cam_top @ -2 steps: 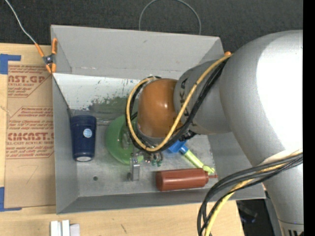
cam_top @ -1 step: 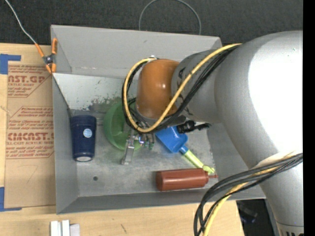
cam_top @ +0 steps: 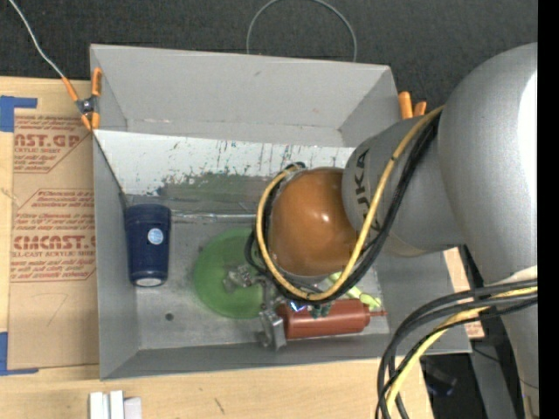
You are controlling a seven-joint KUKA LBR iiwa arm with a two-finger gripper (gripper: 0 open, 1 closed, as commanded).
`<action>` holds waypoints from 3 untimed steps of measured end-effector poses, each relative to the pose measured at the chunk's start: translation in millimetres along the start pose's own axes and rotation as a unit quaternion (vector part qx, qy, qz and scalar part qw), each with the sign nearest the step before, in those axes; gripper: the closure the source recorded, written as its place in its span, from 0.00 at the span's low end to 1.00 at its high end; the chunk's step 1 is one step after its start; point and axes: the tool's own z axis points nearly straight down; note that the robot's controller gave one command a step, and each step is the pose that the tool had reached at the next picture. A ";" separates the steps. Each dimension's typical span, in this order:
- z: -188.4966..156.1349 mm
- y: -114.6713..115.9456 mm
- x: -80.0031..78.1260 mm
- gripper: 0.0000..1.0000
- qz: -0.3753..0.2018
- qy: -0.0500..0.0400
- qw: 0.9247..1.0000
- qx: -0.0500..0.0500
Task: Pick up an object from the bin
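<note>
Hovering low, gripper [cam_top: 254, 304] sits over the edge of green disc [cam_top: 214, 273], beside red cylinder [cam_top: 327, 321]; fingers [cam_top: 272, 328] spread, clamping nothing. Nothing picked yet; closing and lifting remain.

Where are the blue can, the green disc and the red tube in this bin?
blue can [cam_top: 145, 244]: camera view, the middle of its side.
green disc [cam_top: 212, 271]: camera view, its bare left half.
red tube [cam_top: 336, 321]: camera view, the middle of its length.
</note>
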 end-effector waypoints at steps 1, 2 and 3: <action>0.0 -12.8 -90.0 1.00 0.298 0.002 0.955 -0.001; 0.6 -12.4 -94.4 1.00 0.298 0.002 0.954 -0.001; -1.1 -12.1 -92.1 1.00 0.298 0.003 0.955 0.000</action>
